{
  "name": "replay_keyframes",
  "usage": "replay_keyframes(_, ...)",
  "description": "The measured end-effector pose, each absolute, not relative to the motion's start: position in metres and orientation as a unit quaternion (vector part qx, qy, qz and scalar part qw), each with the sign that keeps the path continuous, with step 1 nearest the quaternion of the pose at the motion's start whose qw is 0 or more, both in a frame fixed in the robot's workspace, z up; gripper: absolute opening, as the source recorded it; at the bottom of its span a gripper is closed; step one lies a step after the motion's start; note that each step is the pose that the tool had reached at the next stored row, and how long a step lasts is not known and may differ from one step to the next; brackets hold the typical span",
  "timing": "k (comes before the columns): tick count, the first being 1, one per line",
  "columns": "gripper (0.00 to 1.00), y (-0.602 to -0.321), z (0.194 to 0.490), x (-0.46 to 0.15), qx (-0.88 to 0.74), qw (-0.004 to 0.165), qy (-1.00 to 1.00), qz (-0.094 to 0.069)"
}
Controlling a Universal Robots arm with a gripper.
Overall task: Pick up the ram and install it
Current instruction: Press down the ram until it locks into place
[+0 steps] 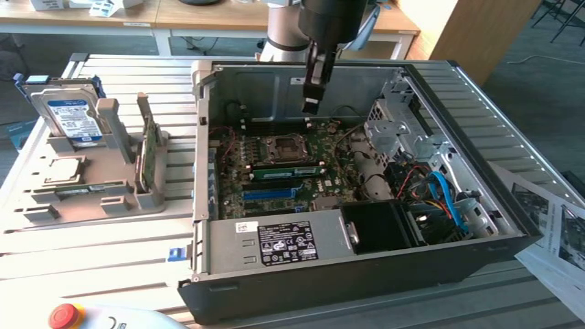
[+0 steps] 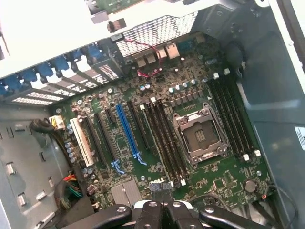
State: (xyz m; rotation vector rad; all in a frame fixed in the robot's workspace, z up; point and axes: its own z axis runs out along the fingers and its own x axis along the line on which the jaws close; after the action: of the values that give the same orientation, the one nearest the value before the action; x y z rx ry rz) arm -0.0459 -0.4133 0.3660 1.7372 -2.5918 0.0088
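Gripper, upper centre of frame, is fully closed on nothing, above the motherboard. The ram lies seated mid-frame: light, stiff, fragile; grip long edges.

A slatted metal table carries the open computer case and grey parts holder.

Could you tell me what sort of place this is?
Probably a robotics lab set up for computer assembly: an open desktop case on a slatted bench, a parts fixture holding a hard drive, and wooden desks behind.
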Motion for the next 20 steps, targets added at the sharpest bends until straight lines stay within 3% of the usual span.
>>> replay_keyframes(20, 0.11, -0.4133, 0.366, -0.0459, 0.442, 0.011, -0.897, 0.001)
